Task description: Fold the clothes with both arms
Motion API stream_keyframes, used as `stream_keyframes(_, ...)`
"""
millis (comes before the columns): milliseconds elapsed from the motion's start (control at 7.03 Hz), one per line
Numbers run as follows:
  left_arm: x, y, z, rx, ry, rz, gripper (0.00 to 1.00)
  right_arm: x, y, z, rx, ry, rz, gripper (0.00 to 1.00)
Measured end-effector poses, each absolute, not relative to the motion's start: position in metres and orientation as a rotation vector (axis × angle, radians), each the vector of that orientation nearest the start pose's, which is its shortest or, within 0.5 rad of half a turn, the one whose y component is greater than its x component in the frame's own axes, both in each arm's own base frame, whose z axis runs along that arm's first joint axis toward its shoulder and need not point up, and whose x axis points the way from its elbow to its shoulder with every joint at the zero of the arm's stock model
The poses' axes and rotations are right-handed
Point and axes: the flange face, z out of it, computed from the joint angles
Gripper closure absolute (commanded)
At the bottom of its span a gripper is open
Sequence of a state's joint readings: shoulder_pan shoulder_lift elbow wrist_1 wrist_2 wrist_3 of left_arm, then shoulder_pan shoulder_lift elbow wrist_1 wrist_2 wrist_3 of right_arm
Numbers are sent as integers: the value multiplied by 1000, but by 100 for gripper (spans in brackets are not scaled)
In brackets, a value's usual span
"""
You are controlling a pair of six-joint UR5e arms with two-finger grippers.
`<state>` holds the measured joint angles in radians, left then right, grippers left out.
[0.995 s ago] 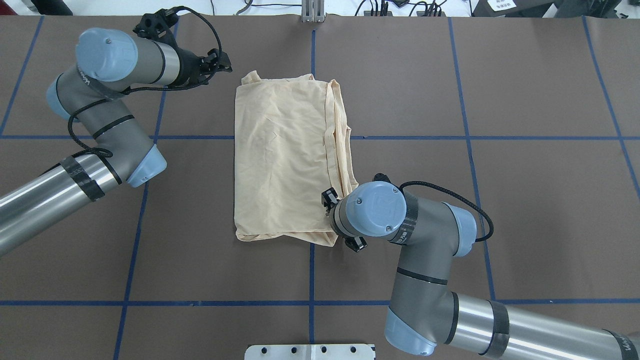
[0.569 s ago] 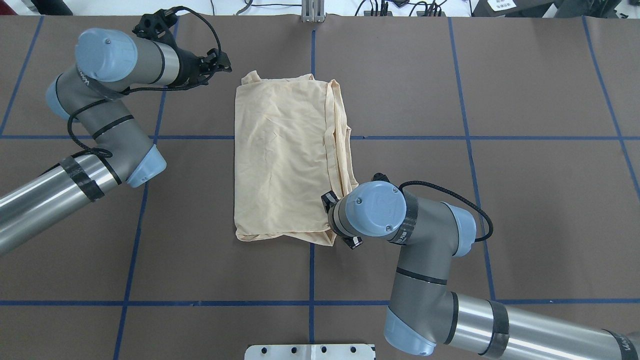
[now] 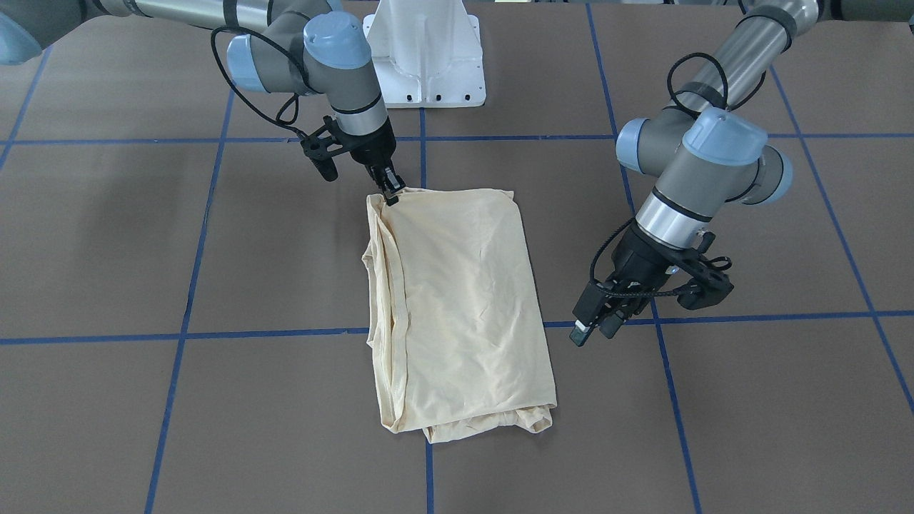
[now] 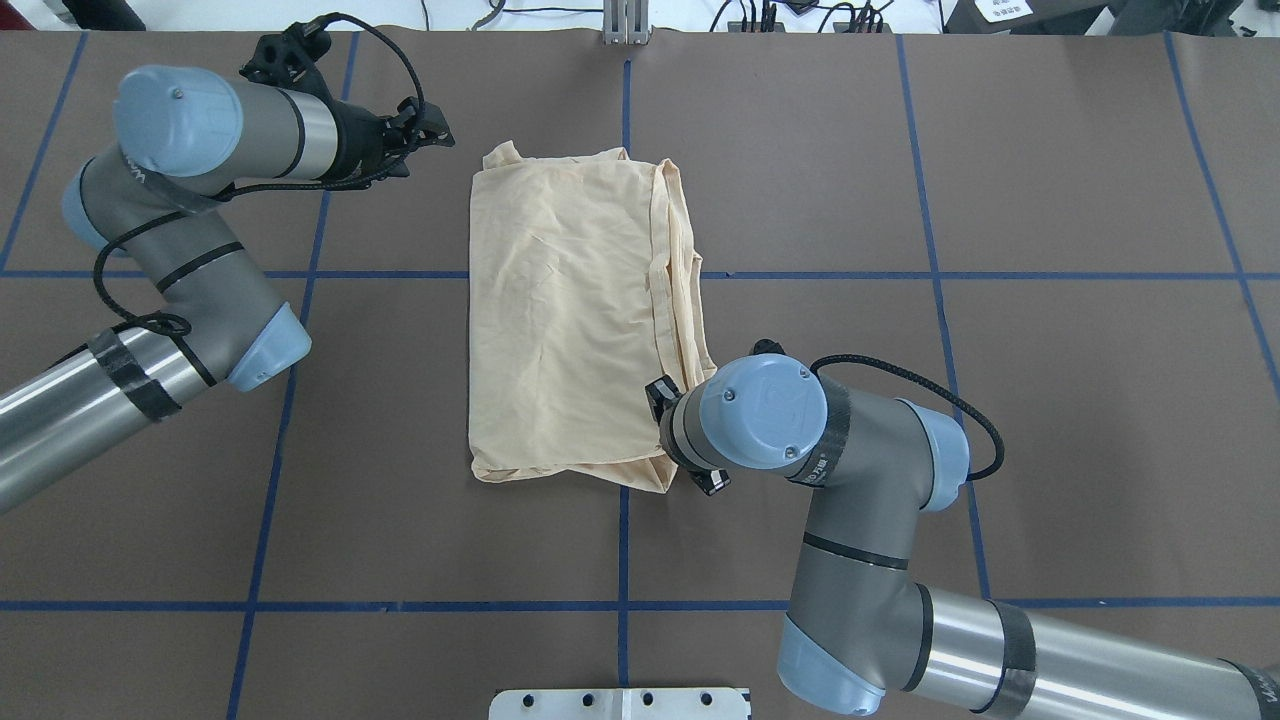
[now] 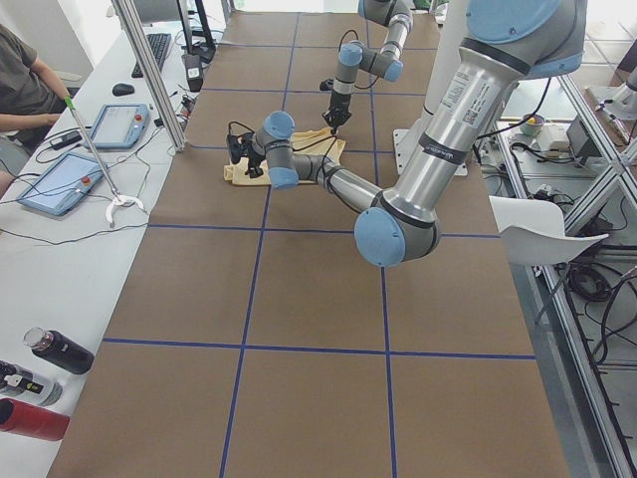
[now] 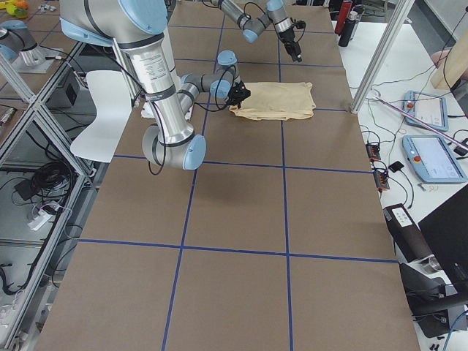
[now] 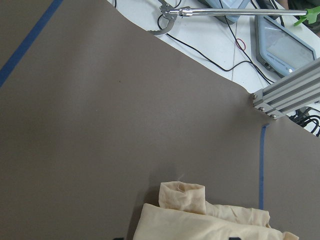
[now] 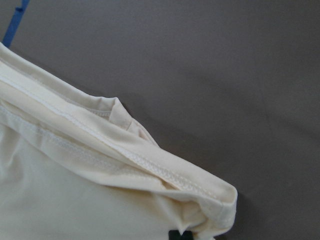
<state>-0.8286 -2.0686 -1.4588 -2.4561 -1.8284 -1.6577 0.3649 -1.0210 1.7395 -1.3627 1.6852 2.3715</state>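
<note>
**Item:** T-shirt [image 4: 570, 320], cream-yellow, lying flat on the table [image 4: 1000, 150] as a folded oblong. The print is not visible. Layered hems are stacked along the edge on the robot's right.

**Right gripper** [image 3: 389, 191]: at the T-shirt's corner nearest the robot, on that layered edge, fingers drawn together. The wrist view shows the hem bunching toward them, so I judge it pinched on the cloth.

**Left gripper** [image 3: 594, 330]: off the T-shirt's opposite long edge, toward its far end. It is raised and clear of the cloth, fingers apart and empty.

**Recommendation:** before any lift, confirm the right pinch takes every layer of that corner. Bring the left gripper onto a corner on its own side, then raise both evenly. Fabric this thin is likely to shed layers.
</note>
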Motion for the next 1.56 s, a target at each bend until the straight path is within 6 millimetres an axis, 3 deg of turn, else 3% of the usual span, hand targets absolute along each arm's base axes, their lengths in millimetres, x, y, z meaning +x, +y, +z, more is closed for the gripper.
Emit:
stream_keyframes(142,385,-568,317,221,1306,-644,24,-569,-345,251,-316,-915,1023,12)
stream_keyframes(711,387,-560,316,195,1318,-658,24,-574,-345,245,-308,-924,1022,11)
stream_keyframes(1564,390,-558,317,192,1316,-656,24,-595,-339,248,-323,-897,1036,15)
